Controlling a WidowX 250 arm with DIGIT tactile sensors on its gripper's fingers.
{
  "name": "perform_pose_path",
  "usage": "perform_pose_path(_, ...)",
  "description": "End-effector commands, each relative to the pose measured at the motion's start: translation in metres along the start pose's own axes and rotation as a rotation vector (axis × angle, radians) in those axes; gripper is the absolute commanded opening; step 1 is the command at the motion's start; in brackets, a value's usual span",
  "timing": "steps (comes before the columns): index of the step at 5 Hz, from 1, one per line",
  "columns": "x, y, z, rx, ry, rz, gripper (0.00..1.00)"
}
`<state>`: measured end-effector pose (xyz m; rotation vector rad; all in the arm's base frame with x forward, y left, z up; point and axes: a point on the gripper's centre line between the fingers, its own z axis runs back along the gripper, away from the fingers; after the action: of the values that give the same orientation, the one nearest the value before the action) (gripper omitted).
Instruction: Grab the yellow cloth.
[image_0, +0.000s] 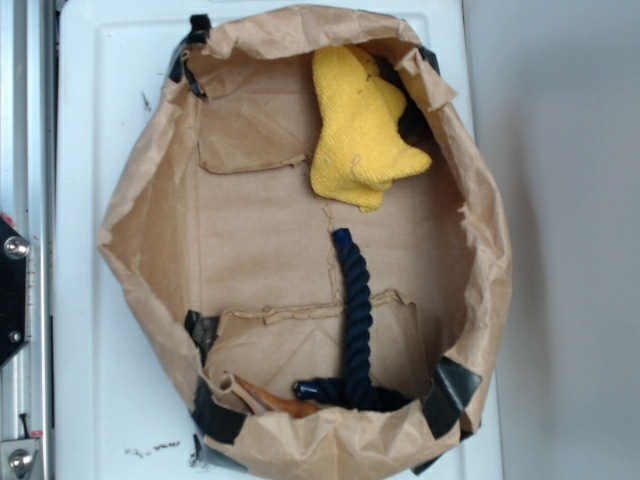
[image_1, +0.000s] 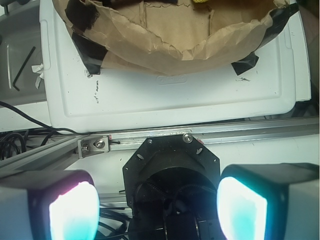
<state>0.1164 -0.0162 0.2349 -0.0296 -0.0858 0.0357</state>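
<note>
Exterior: yellow cloth crumpled, terry-textured, bright, inside paper-lined box; wrist: hand spread wide, empty.

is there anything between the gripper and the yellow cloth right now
Yes. The gripper hangs open outside the paper-lined basket, over the robot's base. The basket's crumpled near wall stands between it and the yellow cloth, which lies at the far end. The dark rope lies nearer, beside that path.

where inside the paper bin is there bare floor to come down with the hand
Bare floor lies left of the navy rope, below the torn flap, and right of the rope toward the paper wall. The top right is crowded by the yellow cloth.
</note>
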Motion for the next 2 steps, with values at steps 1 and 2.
perform_pose_path(1,0.0,0.0,0.0,0.0,0.0,0.0,1.0)
perform_pose_path(2,0.05,0.009,-0.007,0.021,-0.096,0.069,1.0)
